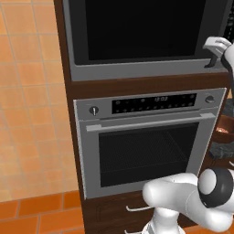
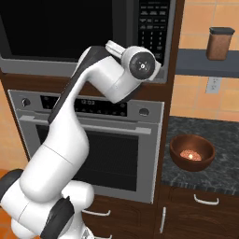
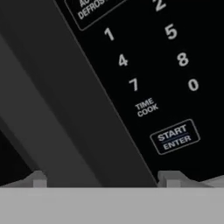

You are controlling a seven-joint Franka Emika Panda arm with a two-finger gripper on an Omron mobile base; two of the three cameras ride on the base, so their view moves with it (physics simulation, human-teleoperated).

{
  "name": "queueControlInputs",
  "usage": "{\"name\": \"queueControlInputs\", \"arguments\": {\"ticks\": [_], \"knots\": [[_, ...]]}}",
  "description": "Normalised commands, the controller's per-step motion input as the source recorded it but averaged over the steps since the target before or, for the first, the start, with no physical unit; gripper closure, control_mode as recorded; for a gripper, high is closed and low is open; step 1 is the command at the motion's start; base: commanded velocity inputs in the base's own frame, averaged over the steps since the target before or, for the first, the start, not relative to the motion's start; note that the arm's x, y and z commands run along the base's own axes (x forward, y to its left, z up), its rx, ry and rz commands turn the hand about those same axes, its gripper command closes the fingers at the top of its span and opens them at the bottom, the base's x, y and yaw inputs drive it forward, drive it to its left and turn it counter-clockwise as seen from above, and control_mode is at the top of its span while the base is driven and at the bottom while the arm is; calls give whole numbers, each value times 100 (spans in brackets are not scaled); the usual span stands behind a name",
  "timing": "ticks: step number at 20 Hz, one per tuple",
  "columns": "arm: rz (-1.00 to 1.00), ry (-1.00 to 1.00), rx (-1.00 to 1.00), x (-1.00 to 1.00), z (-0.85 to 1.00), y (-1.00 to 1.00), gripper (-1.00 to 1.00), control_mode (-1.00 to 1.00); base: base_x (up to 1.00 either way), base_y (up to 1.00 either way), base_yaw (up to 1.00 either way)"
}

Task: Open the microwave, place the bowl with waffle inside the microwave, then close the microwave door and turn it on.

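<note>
The microwave [image 1: 137, 71] fills the top of the cabinet column, its black glass door [image 1: 141, 27] shut. Its keypad strip [image 2: 151, 23] is on the right. My gripper [image 1: 211, 63] is up at the door's right edge. In the hand view my gripper [image 3: 104, 179] is open, and the dark bar handle [image 3: 65, 118] runs diagonally between its fingertips [image 3: 168, 178]. The START ENTER button [image 3: 175, 136] lies just beyond the right tip. The reddish-brown bowl [image 2: 191, 151] with the waffle stands on the dark counter [image 2: 219, 175], low and right of the microwave.
Under the microwave is the silver oven [image 1: 146, 151] with two knobs and a horizontal bar handle [image 1: 151, 122]. A brown jar [image 2: 220, 43] stands on a shelf above the counter. Drawers with curved pulls [image 2: 205, 200] run below. Orange tiled wall lies to the left.
</note>
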Motion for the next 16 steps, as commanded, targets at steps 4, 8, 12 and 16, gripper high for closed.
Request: {"name": "queueControlInputs", "arguments": {"ticks": [4, 8, 12, 16], "knots": [[0, 1, 5, 43, -4, -8, 100, -100, 0, 0, 0], [0, 0, 0, 4, -6, 0, 100, -100, 0, 0, 0], [-2, 0, 0, -49, 0, -5, 100, -100, 0, 0, 0], [-18, 10, -2, -100, 16, -44, 100, -100, 0, 0, 0]]}}
